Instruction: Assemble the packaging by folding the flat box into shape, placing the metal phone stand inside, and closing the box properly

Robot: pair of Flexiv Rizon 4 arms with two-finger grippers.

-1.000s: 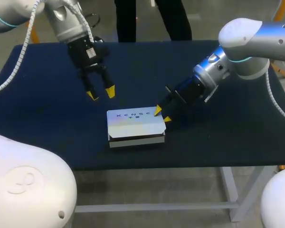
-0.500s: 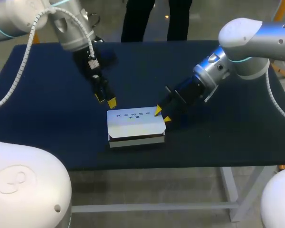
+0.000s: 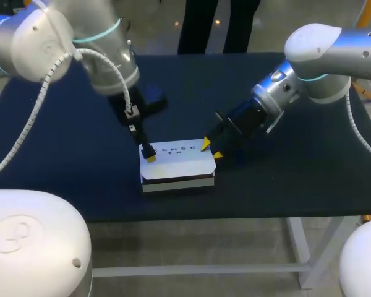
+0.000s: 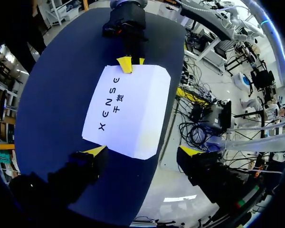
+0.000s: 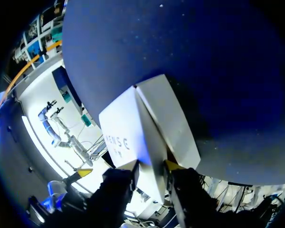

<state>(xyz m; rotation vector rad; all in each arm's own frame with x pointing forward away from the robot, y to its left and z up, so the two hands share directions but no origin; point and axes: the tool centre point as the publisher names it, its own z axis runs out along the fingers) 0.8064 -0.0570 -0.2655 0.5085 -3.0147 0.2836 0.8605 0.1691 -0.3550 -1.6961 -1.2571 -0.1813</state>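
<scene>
On the blue table [image 3: 62,154] lies a white lettered box [image 3: 176,162], right claw [image 3: 211,149] pinching it, left claw [image 4: 143,151] spread.

Head cam up behind, looks down on table [image 3: 284,167]; L+R wrist cams close in; all share box [image 3: 176,162].

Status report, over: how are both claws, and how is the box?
Left claw open, at left end of white cardboard box. Right claw shut on its right end. Box looks not fully closed, flat on dark blue table.
</scene>
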